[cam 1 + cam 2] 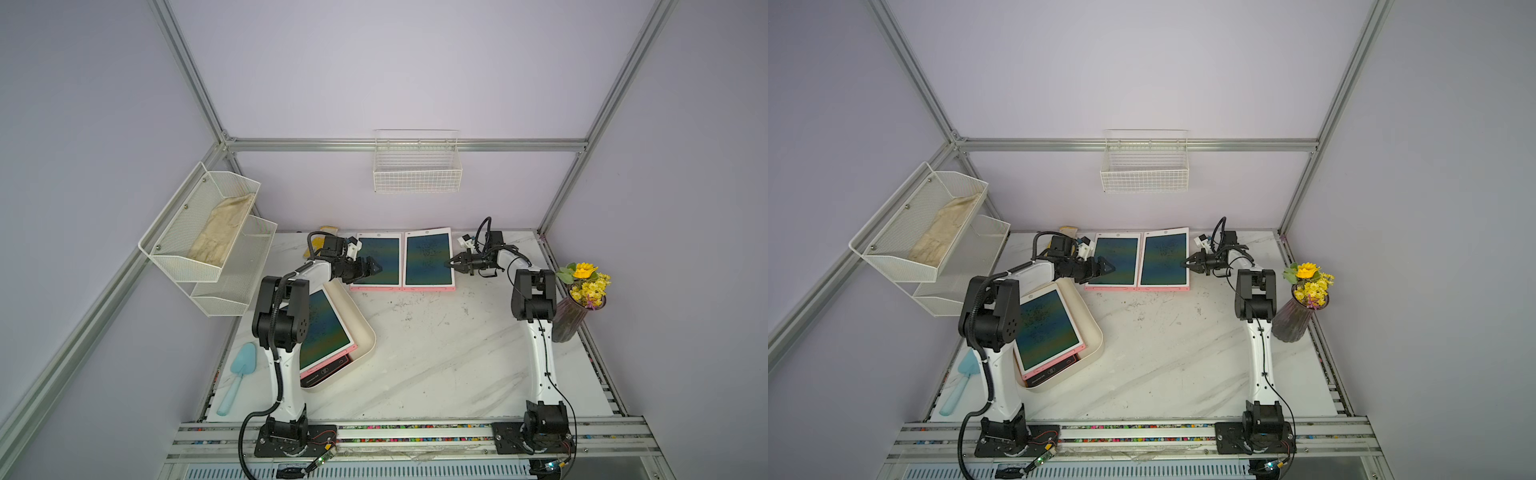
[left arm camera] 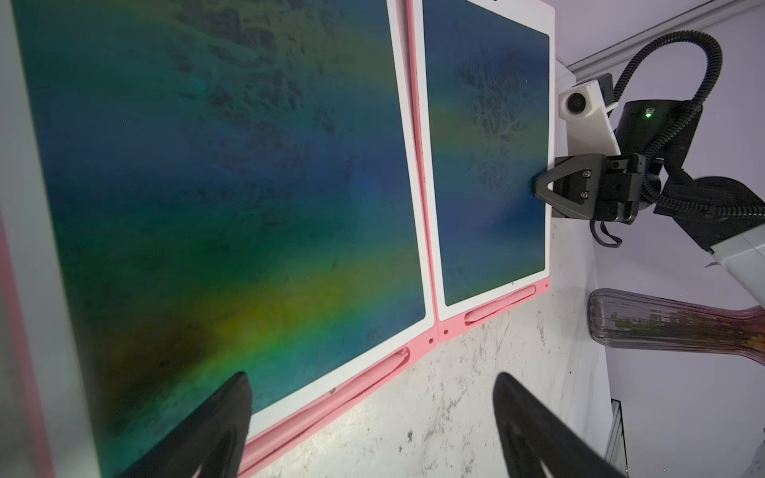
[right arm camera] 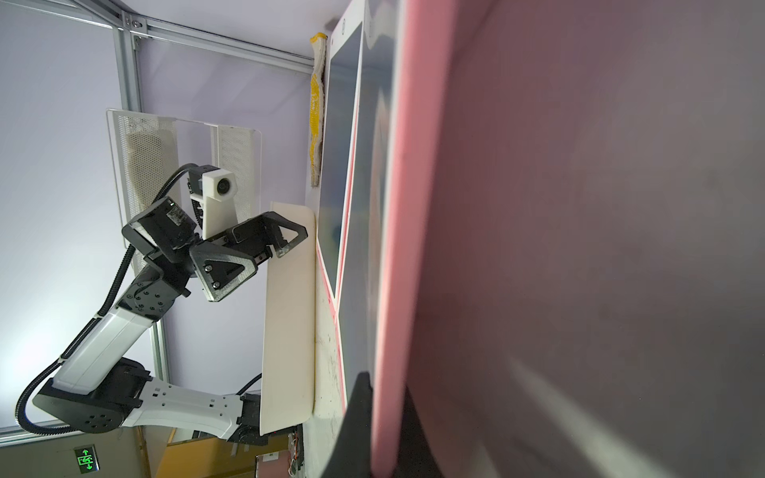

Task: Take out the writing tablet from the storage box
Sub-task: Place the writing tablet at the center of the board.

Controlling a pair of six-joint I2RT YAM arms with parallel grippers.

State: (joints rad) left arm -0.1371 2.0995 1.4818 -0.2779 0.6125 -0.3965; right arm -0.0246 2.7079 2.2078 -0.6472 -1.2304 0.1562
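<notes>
The cream storage box sits at the table's left front, behind my left arm. A pink-edged writing tablet lies in it on top of a darker one. Two more tablets lie side by side at the back, a left one and a right one. My left gripper hangs open over the left tablet's near corner, holding nothing. My right gripper is shut on the right tablet's pink outer edge, which is tilted up slightly.
A white mesh two-tier shelf holding a cloth hangs on the left wall. A wire basket hangs on the back wall. A purple vase of yellow flowers stands at the right edge. A blue scoop lies front left, a yellow-white cloth at the back.
</notes>
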